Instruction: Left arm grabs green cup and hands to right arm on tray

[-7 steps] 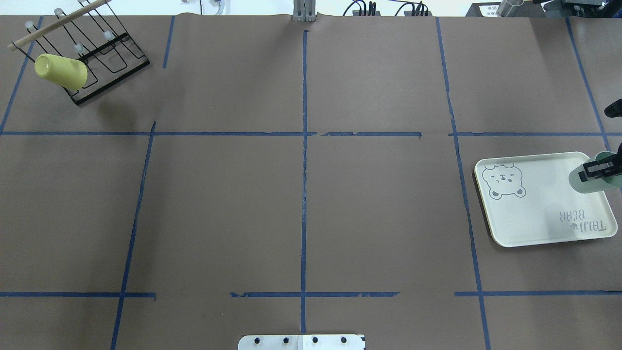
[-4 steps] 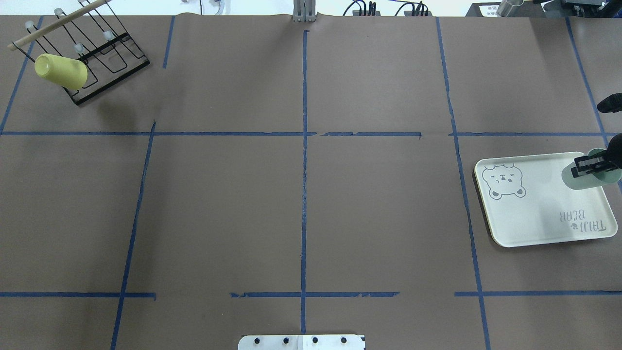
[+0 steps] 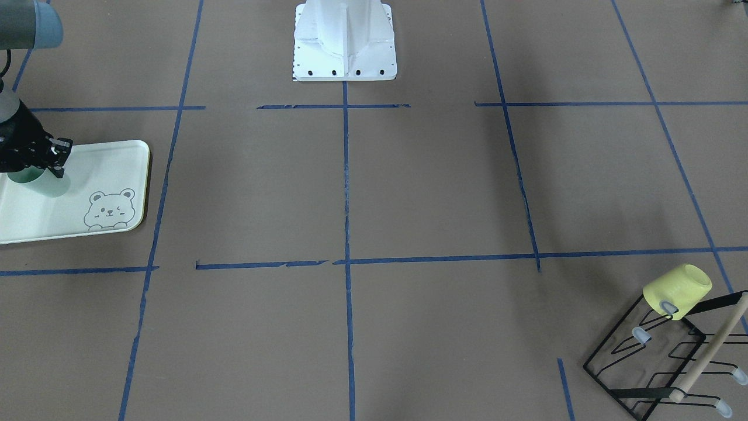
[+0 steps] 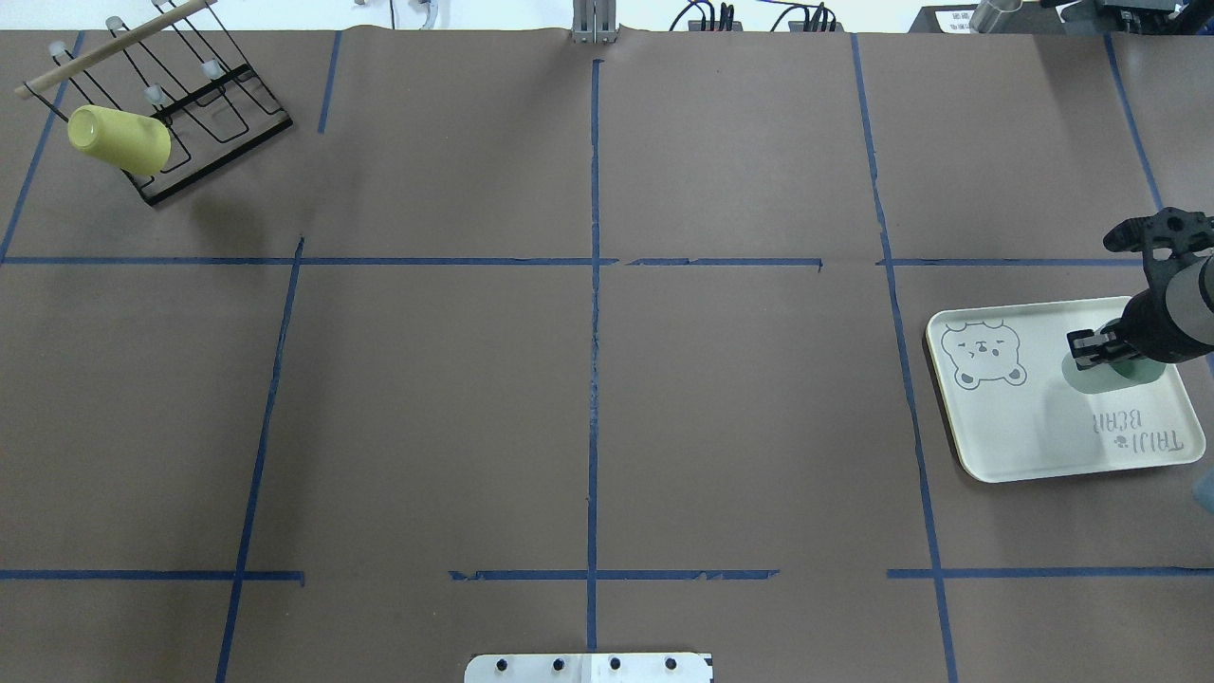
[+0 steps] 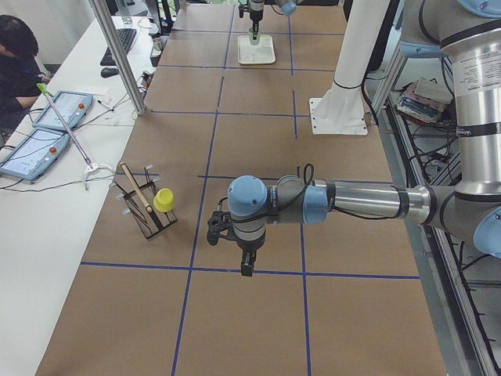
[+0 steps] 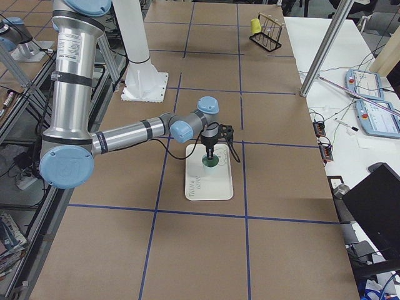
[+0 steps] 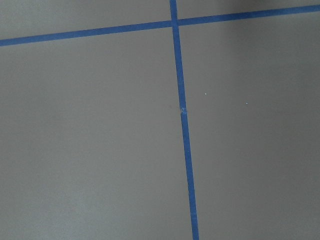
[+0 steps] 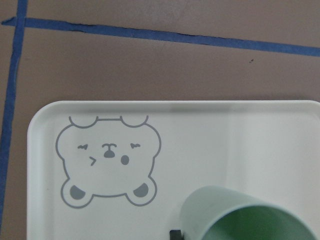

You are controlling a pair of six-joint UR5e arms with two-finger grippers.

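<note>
The green cup (image 4: 1108, 378) stands upright over the right half of the tray (image 4: 1024, 427), mouth up. My right gripper (image 4: 1098, 349) is shut on the cup's rim from above. The front view shows the same grip (image 3: 40, 165), with the cup (image 3: 48, 184) low over the tray (image 3: 105, 169). I cannot tell if the cup's base touches the tray. The right wrist view shows the cup's mouth (image 8: 250, 217) beside the bear drawing on the tray (image 8: 200, 125). My left gripper (image 5: 246, 262) shows only in the exterior left view, above bare table, and I cannot tell if it is open or shut.
A yellow cup (image 4: 119, 139) hangs on a black wire rack (image 4: 213, 104) at the far left corner. A white post (image 3: 345, 41) stands at the table's near edge. Blue tape lines cross the brown table.
My right gripper has carried the green cup leftward from the tray's right edge to further over the tray, and lower.
</note>
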